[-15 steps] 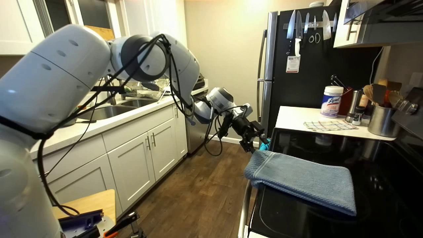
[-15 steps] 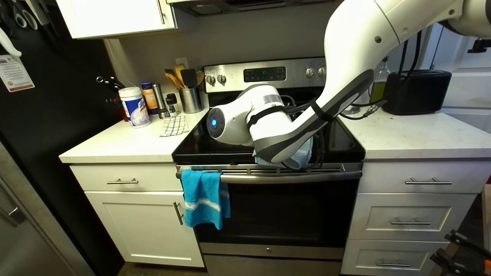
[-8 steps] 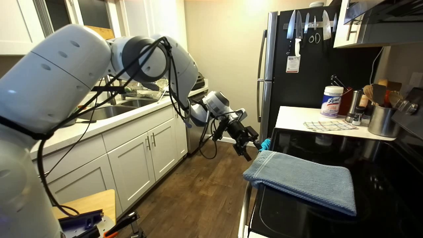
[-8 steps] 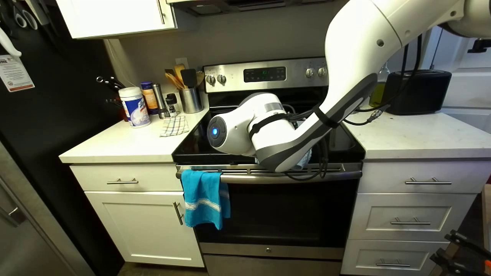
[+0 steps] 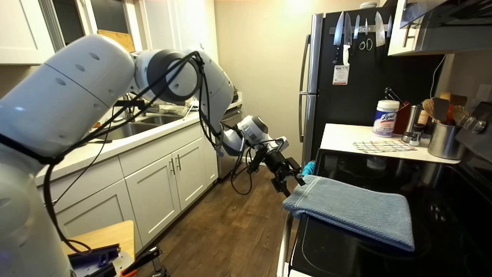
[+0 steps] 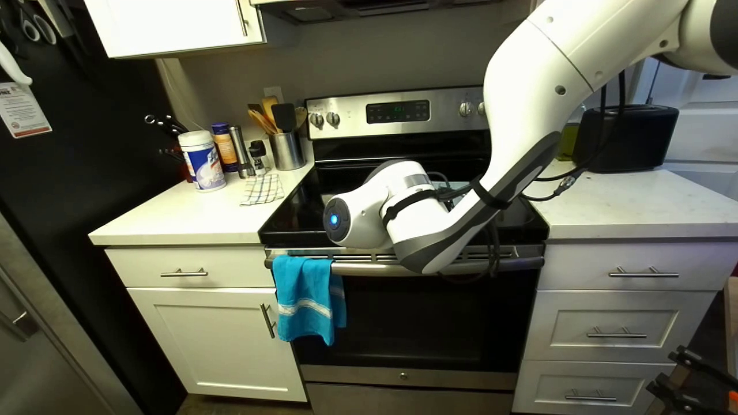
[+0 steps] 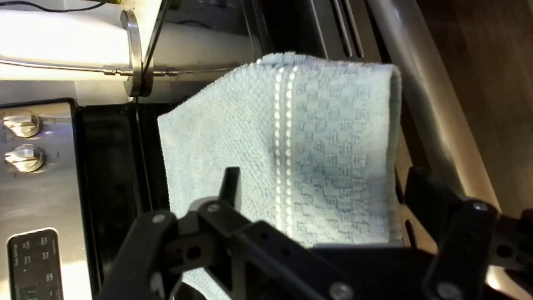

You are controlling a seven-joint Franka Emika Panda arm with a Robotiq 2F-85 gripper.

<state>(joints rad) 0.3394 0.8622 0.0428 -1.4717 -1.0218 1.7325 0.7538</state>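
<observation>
On the stovetop (image 5: 346, 165), the folded blue towel (image 5: 357, 211) lies just ahead of the hand (image 7: 324, 181), jaws spread wide.

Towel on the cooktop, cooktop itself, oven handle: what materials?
Towel: woven cloth, matte, possibly cotton, given the textured weave and dashed white lines.
Cooktop: probably glass, black and glossy, since it shows reflections.
Oven handle: likely stainless steel, satin, going by its silvery colour and soft highlights.
</observation>
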